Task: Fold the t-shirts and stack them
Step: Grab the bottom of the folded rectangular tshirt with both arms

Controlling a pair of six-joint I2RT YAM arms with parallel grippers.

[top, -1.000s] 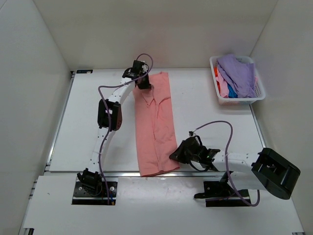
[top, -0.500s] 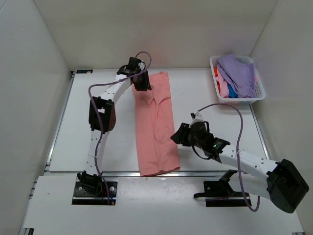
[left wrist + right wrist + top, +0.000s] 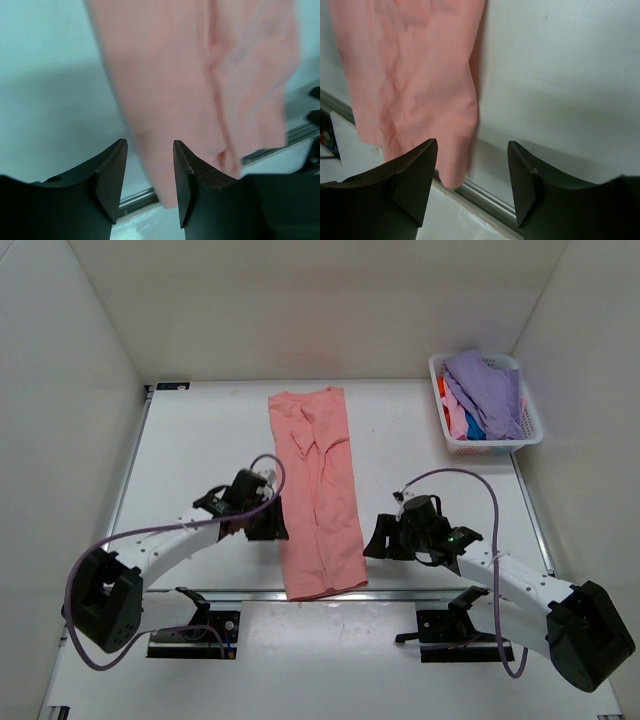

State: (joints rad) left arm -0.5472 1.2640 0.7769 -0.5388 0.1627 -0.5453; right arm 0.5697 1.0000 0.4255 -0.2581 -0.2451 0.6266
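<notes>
A salmon-pink t-shirt (image 3: 318, 490) lies folded lengthwise into a long narrow strip down the middle of the table, its near end hanging over the front edge. My left gripper (image 3: 272, 525) is low at the strip's left edge near the front, open. In the left wrist view the pink t-shirt (image 3: 200, 75) lies beyond the open left gripper (image 3: 150, 167), and no cloth is pinched. My right gripper (image 3: 375, 540) hovers just right of the strip's lower right edge. The right wrist view shows the right gripper (image 3: 472, 167) open and empty, with the shirt (image 3: 410, 65) to its left.
A white plastic basket (image 3: 482, 448) stands at the table's far right corner, holding a lavender t-shirt (image 3: 485, 390) on top of pink, blue and orange-red cloth. A metal rail (image 3: 250, 594) runs along the table's front edge. White walls enclose the table (image 3: 200, 440).
Both grippers have opened and let go of the pink t-shirt. The left arm swung from the shirt's far end down to its near left edge. The right gripper shifted just right of the shirt.
</notes>
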